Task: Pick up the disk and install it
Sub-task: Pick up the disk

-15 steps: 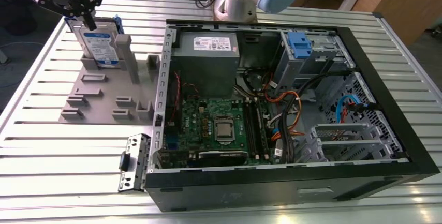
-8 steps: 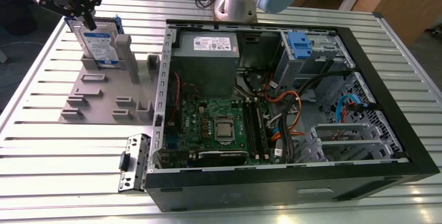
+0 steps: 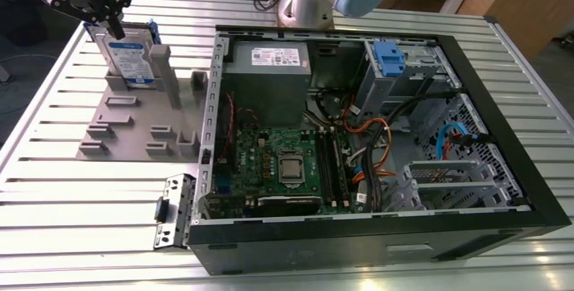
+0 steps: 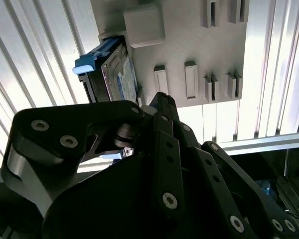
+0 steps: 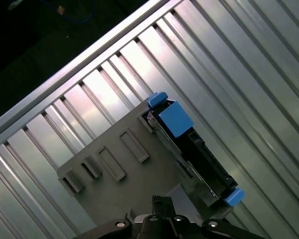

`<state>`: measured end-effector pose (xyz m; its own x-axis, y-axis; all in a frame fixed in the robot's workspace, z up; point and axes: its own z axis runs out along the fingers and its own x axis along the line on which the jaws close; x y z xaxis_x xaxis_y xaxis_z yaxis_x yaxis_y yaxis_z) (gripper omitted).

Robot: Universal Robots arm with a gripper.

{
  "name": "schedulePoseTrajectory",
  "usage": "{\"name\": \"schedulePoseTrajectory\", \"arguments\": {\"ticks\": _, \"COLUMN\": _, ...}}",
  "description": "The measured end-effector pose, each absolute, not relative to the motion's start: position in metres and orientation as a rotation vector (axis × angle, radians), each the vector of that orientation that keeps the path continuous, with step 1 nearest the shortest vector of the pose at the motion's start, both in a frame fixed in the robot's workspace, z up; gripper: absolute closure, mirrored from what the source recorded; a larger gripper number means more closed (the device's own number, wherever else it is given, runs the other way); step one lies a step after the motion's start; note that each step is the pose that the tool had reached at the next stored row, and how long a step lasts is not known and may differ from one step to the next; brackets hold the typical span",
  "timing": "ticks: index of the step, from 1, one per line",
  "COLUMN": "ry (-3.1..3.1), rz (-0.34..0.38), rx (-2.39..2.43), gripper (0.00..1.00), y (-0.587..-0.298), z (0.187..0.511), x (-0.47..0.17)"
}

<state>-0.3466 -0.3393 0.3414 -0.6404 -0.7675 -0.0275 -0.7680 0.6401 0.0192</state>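
Silver disk point(image 3: 128, 59), blue-framed, standing upright

The disk point(image 3: 128, 59) stands upright in a grey holder point(image 3: 126, 126) near the bench's point(image 3: 80, 217) far edge, with a tall post point(image 3: 160, 62) close beside it. Its top is open from above, where the gripper point(image 3: 112, 29) hangs. Bare slats run along the bench's near edge. The open computer case point(image 3: 507, 136) walls off one side of the holder, and a tangle of cables point(image 3: 372, 150) crosses the case's middle.

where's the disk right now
The disk stands on edge in the grey fixture at the exterior view's upper left, beside the open computer case, with the gripper at its top.
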Motion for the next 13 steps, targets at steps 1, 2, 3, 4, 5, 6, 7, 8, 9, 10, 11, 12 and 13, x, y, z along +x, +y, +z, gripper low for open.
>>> {"name": "schedulePoseTrajectory", "arguments": {"ticks": 1, "ry": 2.829, "rz": 0.045, "rx": -1.326, "gripper": 0.9, "y": -0.3393, "z": 0.3414, "x": -0.3467}}
{"name": "schedulePoseTrajectory", "arguments": {"ticks": 2, "ry": 2.828, "rz": 0.045, "rx": -1.328, "gripper": 0.9, "y": -0.3393, "z": 0.3414, "x": -0.3467}}
{"name": "schedulePoseTrajectory", "arguments": {"ticks": 3, "ry": 2.827, "rz": 0.045, "rx": -1.332, "gripper": 0.9, "y": -0.3393, "z": 0.3414, "x": -0.3467}}
{"name": "schedulePoseTrajectory", "arguments": {"ticks": 4, "ry": 2.825, "rz": 0.045, "rx": -1.337, "gripper": 0.9, "y": -0.3394, "z": 0.3414, "x": -0.3467}}
{"name": "schedulePoseTrajectory", "arguments": {"ticks": 5, "ry": 2.822, "rz": 0.045, "rx": -1.342, "gripper": 0.9, "y": -0.3393, "z": 0.3414, "x": -0.3467}}
{"name": "schedulePoseTrajectory", "arguments": {"ticks": 6, "ry": 2.82, "rz": 0.045, "rx": -1.347, "gripper": 0.9, "y": -0.3393, "z": 0.3414, "x": -0.3467}}
{"name": "schedulePoseTrajectory", "arguments": {"ticks": 7, "ry": 2.818, "rz": 0.045, "rx": -1.351, "gripper": 0.9, "y": -0.3393, "z": 0.3414, "x": -0.3467}}
{"name": "schedulePoseTrajectory", "arguments": {"ticks": 8, "ry": 2.815, "rz": 0.045, "rx": -1.356, "gripper": 0.9, "y": -0.3393, "z": 0.3414, "x": -0.3467}}
{"name": "schedulePoseTrajectory", "arguments": {"ticks": 9, "ry": 2.813, "rz": 0.045, "rx": -1.361, "gripper": 0.9, "y": -0.3393, "z": 0.3414, "x": -0.3467}}
{"name": "schedulePoseTrajectory", "arguments": {"ticks": 10, "ry": 2.811, "rz": 0.045, "rx": -1.365, "gripper": 0.9, "y": -0.3393, "z": 0.3414, "x": -0.3467}}
{"name": "schedulePoseTrajectory", "arguments": {"ticks": 11, "ry": 2.81, "rz": 0.045, "rx": -1.368, "gripper": 0.9, "y": -0.3393, "z": 0.3414, "x": -0.3467}}
{"name": "schedulePoseTrajectory", "arguments": {"ticks": 12, "ry": 2.808, "rz": 0.045, "rx": -1.371, "gripper": 0.9, "y": -0.3393, "z": 0.3414, "x": -0.3467}}
{"name": "schedulePoseTrajectory", "arguments": {"ticks": 13, "ry": 2.807, "rz": 0.045, "rx": -1.374, "gripper": 0.9, "y": -0.3393, "z": 0.3414, "x": -0.3467}}
